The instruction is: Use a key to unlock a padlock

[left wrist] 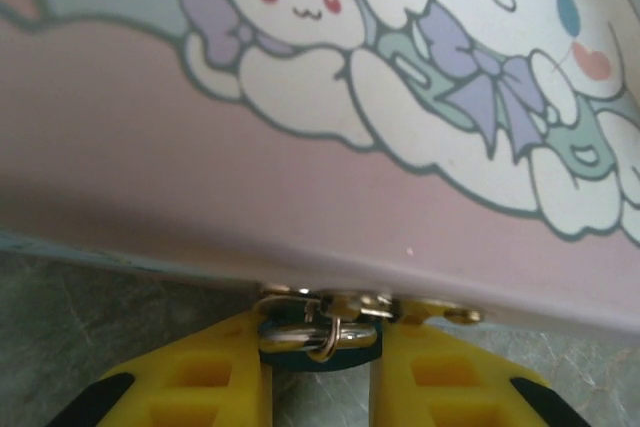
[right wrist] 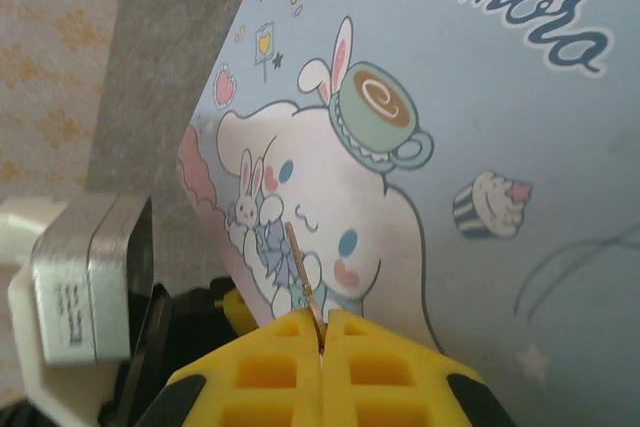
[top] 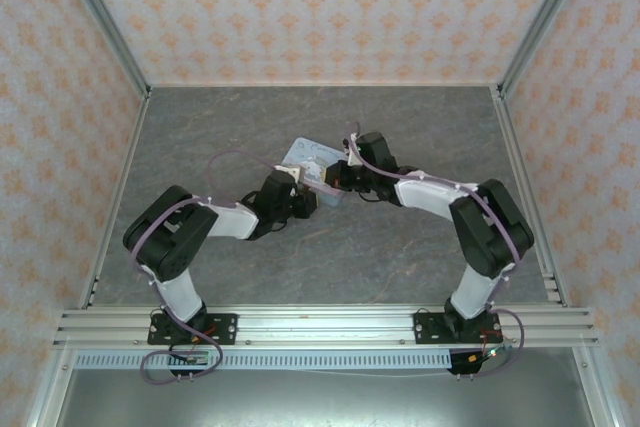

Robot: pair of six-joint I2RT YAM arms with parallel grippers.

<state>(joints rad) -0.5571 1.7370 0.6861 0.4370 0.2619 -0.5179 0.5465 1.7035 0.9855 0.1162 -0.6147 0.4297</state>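
Padlock point(left wrist: 322, 357) and key point(right wrist: 300, 265) are each held in 1 of the 2 claws, at the edge of the cartoon-printed tin point(left wrist: 200, 177). In the left wrist view, the left gripper point(left wrist: 322, 345) is seen with the dark teal padlock lodged between its yellow fingers point(left wrist: 215, 382). No gap is visible on either side, so the jaws are judged to be clamped on it. The small metal shackle point(left wrist: 300, 332) and a ring lie at the tip end of that claw. They are touching or just beside the tin's edge, directly ahead of the fingertips.

The right gripper point(right wrist: 322, 332) is fully closed, and the thin key is pinched at its very tip. The key's long axis runs out ahead of the fingertips, leaning slightly to that claw's left, with the blade laid over the tin's printed lid.

In the top view the 2 claws are seen meeting nose to nose at the tin, the left one just to the left of the right one. The padlock is therefore judged to sit left of the key-holding claw, near but not in line with the blade. Which way the keyhole faces cannot be told.

The coming move is judged to turn on bringing the key's axis round into line with the keyway. The right claw is placed to do this while the padlock is steadied by the left.
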